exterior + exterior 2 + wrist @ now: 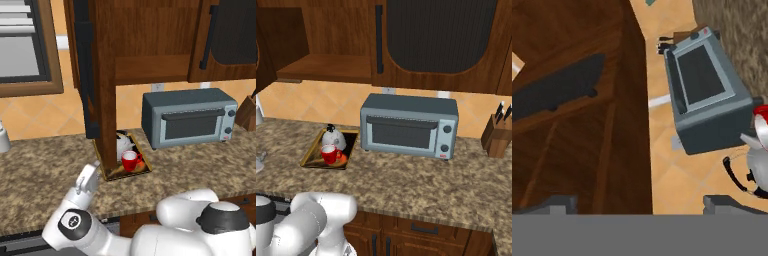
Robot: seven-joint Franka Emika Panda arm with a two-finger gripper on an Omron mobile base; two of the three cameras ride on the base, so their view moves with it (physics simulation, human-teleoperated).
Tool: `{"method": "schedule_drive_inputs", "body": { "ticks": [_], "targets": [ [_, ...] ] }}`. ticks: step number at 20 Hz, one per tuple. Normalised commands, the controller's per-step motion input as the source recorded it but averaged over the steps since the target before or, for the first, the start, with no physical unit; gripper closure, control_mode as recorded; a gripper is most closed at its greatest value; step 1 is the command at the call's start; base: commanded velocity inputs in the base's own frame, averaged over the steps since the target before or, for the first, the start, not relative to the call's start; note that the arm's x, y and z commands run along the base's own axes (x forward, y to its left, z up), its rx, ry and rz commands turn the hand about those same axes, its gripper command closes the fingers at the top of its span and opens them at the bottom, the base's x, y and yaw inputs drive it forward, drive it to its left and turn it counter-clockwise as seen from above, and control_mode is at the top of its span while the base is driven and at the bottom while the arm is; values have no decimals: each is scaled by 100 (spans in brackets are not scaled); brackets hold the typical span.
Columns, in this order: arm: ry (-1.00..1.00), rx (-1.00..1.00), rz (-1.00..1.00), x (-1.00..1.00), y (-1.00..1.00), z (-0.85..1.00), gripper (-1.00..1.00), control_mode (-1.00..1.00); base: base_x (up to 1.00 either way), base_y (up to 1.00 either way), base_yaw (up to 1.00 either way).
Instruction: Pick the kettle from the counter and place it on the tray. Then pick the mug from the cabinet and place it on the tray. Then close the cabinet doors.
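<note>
Looking forward and down from behind left and right, sharing the toaster oven (189, 117) and tray (312, 155); up close, rolled, beside the cabinet (577, 100).

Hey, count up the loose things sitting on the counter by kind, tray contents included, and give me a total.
Trays: 1, the tray
Kettles: 1, the kettle on the tray
Mugs: 1, the red mug on the tray
Toaster ovens: 1, the grey toaster oven
Knife blocks: 1, the knife block
Total: 5
</note>
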Motion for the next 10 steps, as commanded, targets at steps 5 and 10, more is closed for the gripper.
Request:
{"method": "schedule_drive_inputs", "body": {
  "ticks": [5,10],
  "targets": [
    [19,-9,-2,2,65,0,-100,-100,0,0,0],
    [12,-4,0,0,65,8,-100,-100,0,0,0]
  ]
}}
